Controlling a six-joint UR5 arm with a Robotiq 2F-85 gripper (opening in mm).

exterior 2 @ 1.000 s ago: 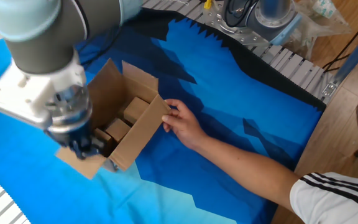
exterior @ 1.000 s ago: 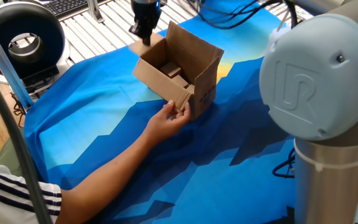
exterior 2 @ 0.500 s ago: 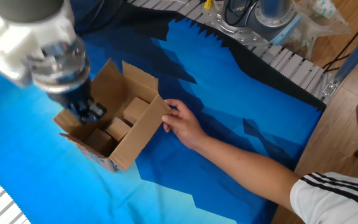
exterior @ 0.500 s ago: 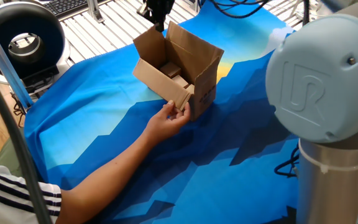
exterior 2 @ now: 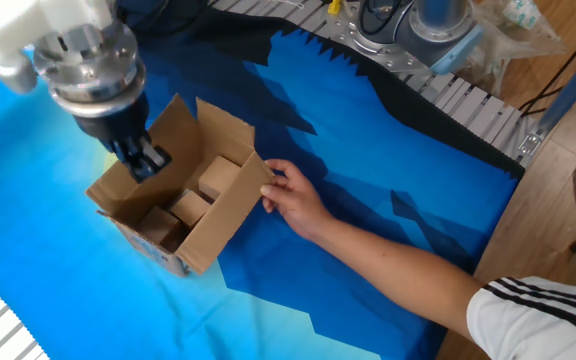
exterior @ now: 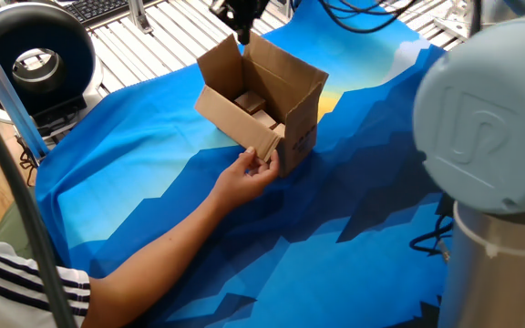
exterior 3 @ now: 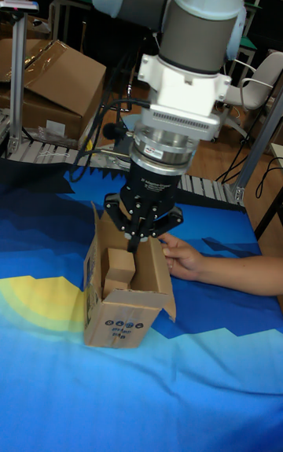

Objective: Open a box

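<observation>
The box (exterior: 272,109) is a small brown carton on the blue cloth with its top flaps raised and smaller brown blocks inside. Black print shows on its front wall in the tall fixed view (exterior 3: 122,325). My gripper (exterior: 242,36) hangs over the box's far flap, fingers together, its tip at the flap's upper edge. From the other side the gripper (exterior 2: 146,163) sits just over the flap's inner face and above the box (exterior 2: 213,215). In the tall view the gripper (exterior 3: 134,245) points down into the opening. A person's hand (exterior: 249,173) holds the near flap.
The person's arm (exterior 2: 398,265) crosses the cloth from the near side. My arm's large grey joint (exterior: 490,137) fills the right. A black round device (exterior: 30,55) stands at the back left by metal rollers (exterior: 153,41). Big cartons (exterior 3: 55,82) sit behind.
My gripper rose and shifted from the inner face of the far flap to above its top edge. That flap, pressed outward before, now stands upright. The hand stayed put.
</observation>
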